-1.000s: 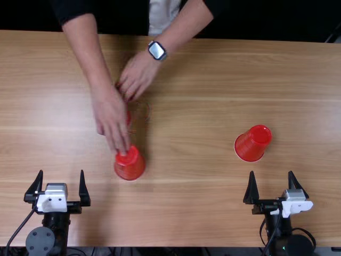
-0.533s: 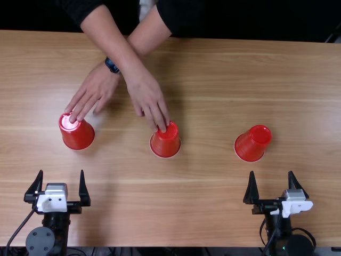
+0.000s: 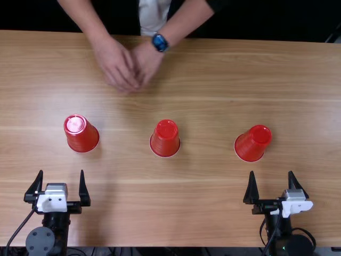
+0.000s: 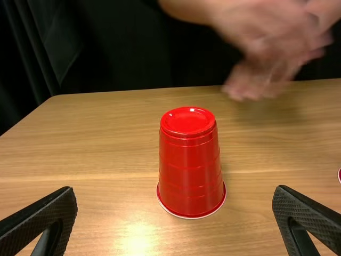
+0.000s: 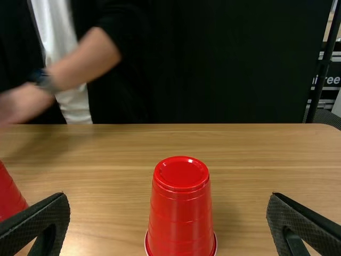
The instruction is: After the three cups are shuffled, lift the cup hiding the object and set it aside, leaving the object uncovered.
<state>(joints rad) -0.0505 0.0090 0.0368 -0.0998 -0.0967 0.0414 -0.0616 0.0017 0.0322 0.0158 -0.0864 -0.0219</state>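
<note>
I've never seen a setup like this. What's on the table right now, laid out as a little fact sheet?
Cups: three red ones in a row, the left cup, middle cup and right cup
Cup state: all upside down, rims on the wood, none touching another
Person's hands: together over the far side, touching no cup
Left gripper: open, at the near edge, facing the left cup
Right gripper: open, at the near edge, facing the right cup
Table: light brown wood

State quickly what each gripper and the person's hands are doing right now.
Left gripper: open, empty.
Right gripper: open, empty.
Person's hands: together, holding nothing.
</note>
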